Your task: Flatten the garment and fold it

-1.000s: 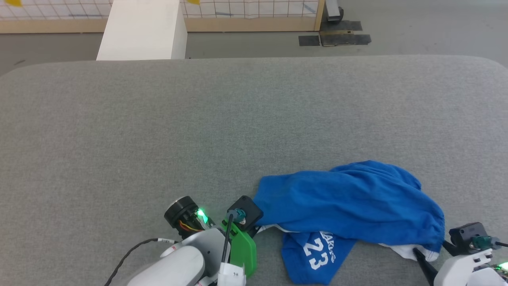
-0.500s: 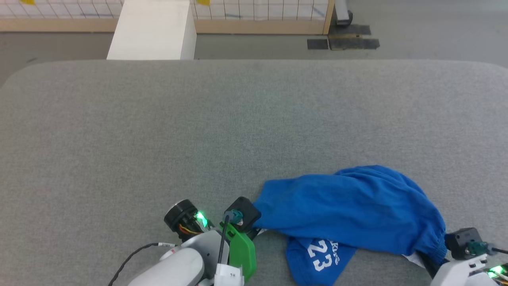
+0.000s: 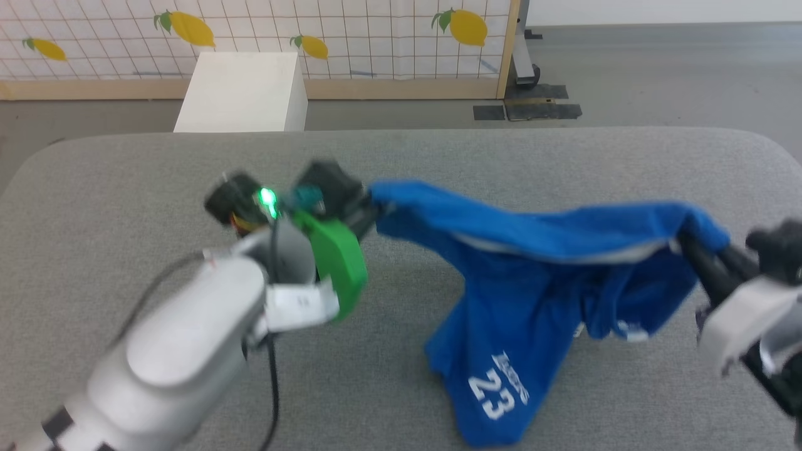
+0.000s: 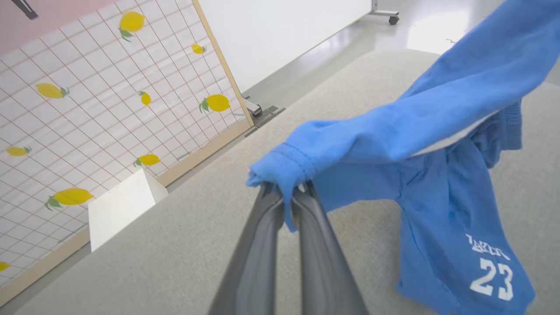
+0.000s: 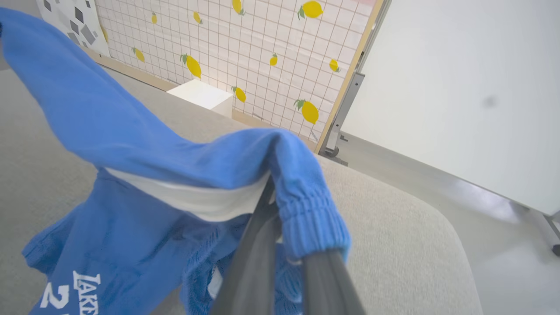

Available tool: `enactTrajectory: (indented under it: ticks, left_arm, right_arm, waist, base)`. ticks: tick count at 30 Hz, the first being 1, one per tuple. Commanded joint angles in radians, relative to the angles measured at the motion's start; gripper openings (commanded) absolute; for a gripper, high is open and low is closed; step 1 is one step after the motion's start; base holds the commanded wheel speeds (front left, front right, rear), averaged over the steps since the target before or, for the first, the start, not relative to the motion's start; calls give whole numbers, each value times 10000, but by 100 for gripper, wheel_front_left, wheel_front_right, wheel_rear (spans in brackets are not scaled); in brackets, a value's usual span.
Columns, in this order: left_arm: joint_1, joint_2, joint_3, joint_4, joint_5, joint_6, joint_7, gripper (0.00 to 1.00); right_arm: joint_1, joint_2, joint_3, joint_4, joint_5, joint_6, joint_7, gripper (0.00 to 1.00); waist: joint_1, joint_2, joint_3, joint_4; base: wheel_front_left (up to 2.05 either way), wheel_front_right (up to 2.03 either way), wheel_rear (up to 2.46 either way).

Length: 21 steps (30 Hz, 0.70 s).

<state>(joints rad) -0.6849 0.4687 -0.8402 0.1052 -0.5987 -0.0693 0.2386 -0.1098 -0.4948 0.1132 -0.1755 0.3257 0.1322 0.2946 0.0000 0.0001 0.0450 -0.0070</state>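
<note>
Early stage - the garment point(image 3: 520, 294) hangs stretched between the two tools above the grey surface point(image 3: 438, 156), and its numbered part droops down and seems to rest on it. The left tool point(image 4: 286, 192) is clamped on one end of the top band, the right tool point(image 3: 686, 245) on the other. Nothing lies flat or folded yet - spreading, smoothing and folding are all left. The white box point(image 3: 241, 94) beyond the surface shows no opening or contents.

Head cam is looking fwd + down over the grey table point(image 3: 156, 181) from above. L and R wrist cams are sitting close at opp. ends of the garment point(image 3: 532, 232), each facing across it. All 3 are sharing garment, table, lemon screen point(image 3: 376, 37), white box point(image 3: 241, 94).
</note>
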Motion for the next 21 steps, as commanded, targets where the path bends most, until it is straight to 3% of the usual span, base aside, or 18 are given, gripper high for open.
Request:
enactTrajectory:
  ticks: [1,12,21]
  left_arm:
    - [-566,40,207,66,-6,-95,-114,0]
    - [-4445,-338,1162,2306,31,-478,-675,0]
    - [-7832,-454,1460,4619,294,-587,-1364,0]
  right_arm:
    - [-729,-10,120,83,81,-15,-151,0]
    - [-6523,39,2342,2826,990,-15,-614,0]
    - [-11279,173,2914,5872,1802,-15,-1194,0]
  waist:
    - [0,-1,71,28]
    - [0,-1,1496,190]
    - [0,-1,3736,503]
  base:
    - [0,0,0]
    - [0,0,0]
    - [0,0,0]
